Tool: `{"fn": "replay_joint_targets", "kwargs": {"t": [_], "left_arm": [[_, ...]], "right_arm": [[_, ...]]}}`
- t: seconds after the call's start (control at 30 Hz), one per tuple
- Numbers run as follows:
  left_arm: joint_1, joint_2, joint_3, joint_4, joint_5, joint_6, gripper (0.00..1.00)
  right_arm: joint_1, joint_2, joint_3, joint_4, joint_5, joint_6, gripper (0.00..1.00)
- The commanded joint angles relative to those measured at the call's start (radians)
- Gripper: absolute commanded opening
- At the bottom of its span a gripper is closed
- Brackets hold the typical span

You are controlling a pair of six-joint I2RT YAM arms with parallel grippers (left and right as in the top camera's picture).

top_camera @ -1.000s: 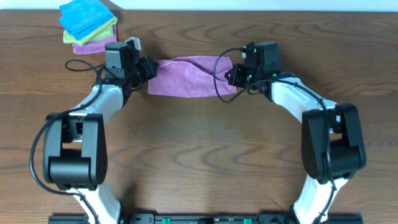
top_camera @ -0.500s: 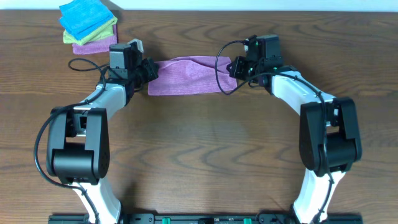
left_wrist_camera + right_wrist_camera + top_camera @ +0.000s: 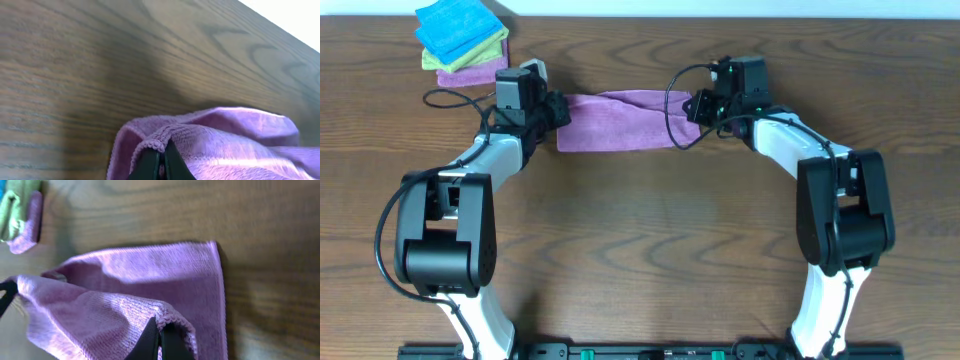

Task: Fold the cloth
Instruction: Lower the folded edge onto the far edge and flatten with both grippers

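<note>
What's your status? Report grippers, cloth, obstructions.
Left gripper shut on cloth edge. Right gripper shut on opposite edge. Cloth doubled over. Folded stack clear, far corner.

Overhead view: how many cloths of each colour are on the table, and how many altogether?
Blue cloth: 1
Yellow-green cloth: 1
Purple: 2, the cloth between the arms and the bottom cloth of the corner stack
Total: 4
</note>
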Motion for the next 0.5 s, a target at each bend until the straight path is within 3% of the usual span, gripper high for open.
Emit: {"fn": "replay_joint_targets", "kwargs": {"t": [0.0,0.47], "left_arm": [[-0.005,0.011,0.037,0.003,-0.059,0.085,0.06],[-0.044,0.011,0.037,-0.094,-0.088,0.169,0.06]], "right_arm": [[-0.008,0.008,0.026,-0.005,-0.005,0.010,0.02],[-0.006,0.008,0.025,-0.104,0.035,-0.044,0.02]]}}
